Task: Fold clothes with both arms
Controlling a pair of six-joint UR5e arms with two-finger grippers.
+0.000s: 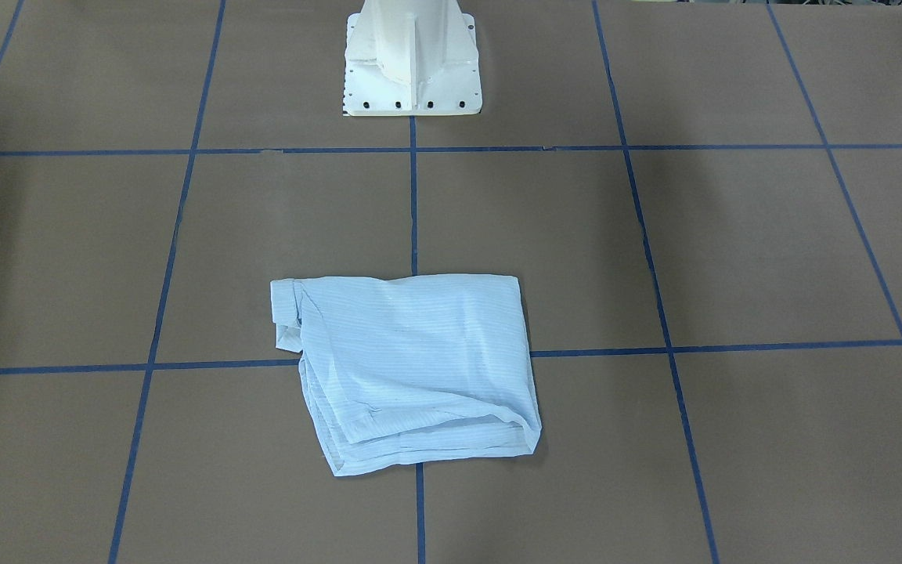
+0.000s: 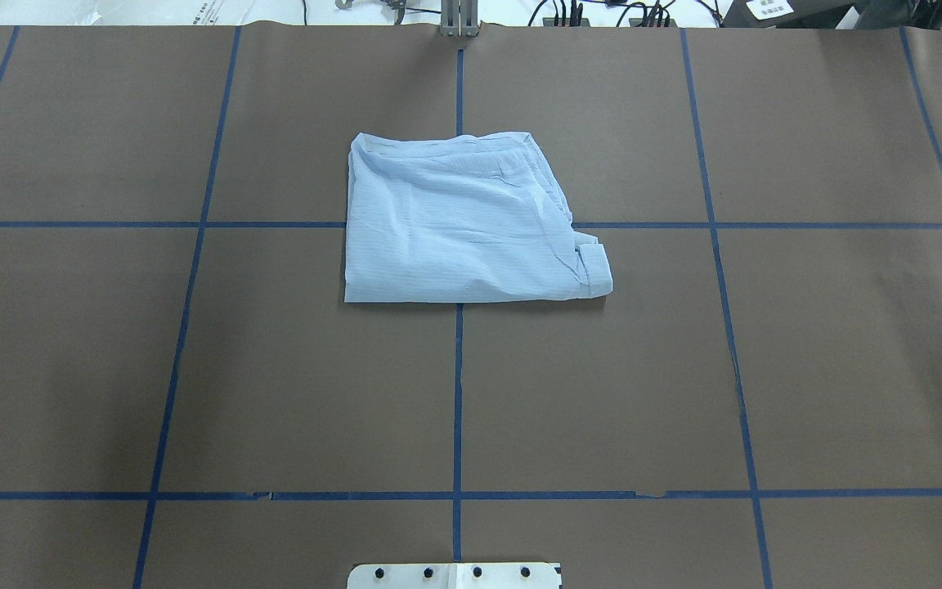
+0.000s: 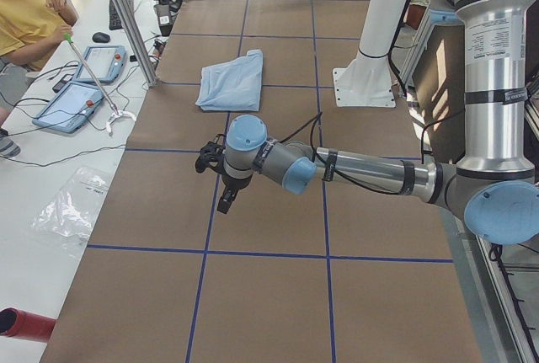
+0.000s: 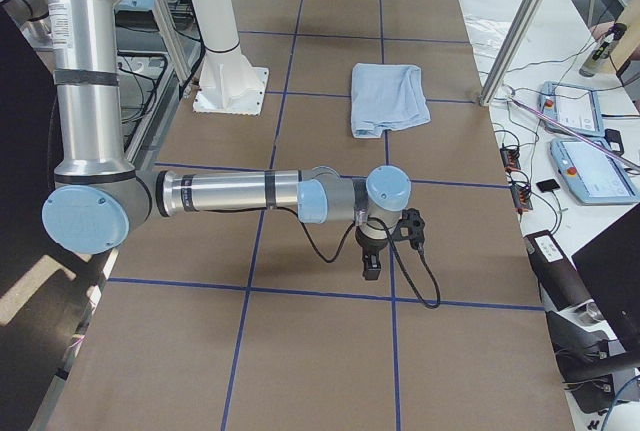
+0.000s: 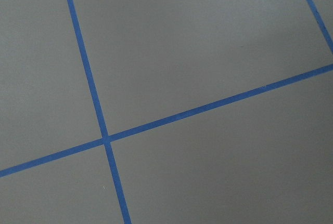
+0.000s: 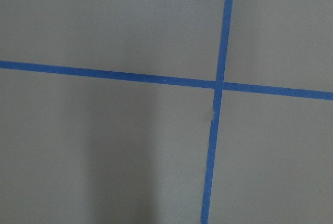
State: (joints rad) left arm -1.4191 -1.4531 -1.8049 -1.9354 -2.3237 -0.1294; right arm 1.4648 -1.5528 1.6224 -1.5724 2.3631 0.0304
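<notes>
Jaws, left arm (image 3: pixel 362 169): seen only from the table-end camera, pointing down at the surface (image 2: pixel 111 368); they stand wide apart. Nothing is visibly held.

Jaws, right arm (image 4: pixel 230 193): also wide apart. They are seen only from the opposite end camera, pointing down, and they stand open.

Both wrist cameras show only bare brown surface with a crossing of blue tape lines (image 5: pixel 106 140). No fingers and no cloth are in either view.

Arm pose: each arm is stretched low and roughly level over its own end of the surface, forearm out from the elbow and wrist bent downward. Both are well apart from the shirt (image 2: pixel 463 229). Neither arm appears in the overhead view.

Shirt: light blue with fine stripes, folded into a rough rectangle and lying flat on the surface. It sits on the centre tape line and straddles the cross line beyond the white pedestal base (image 1: pixel 412 70), well apart from it.
- Top layer is wrinkled, with a diagonal crease across it.
- Stacked layer edges show along the side away from the robot.
- A narrow folded band of cloth (image 2: pixel 594 266) sits at the near corner on the robot's right; cuff or collar, cannot tell.

Off the surface: an operator in a yellow top (image 3: pixel 25 18) sits beside two tablet-like controllers (image 3: pixel 72 104).
</notes>
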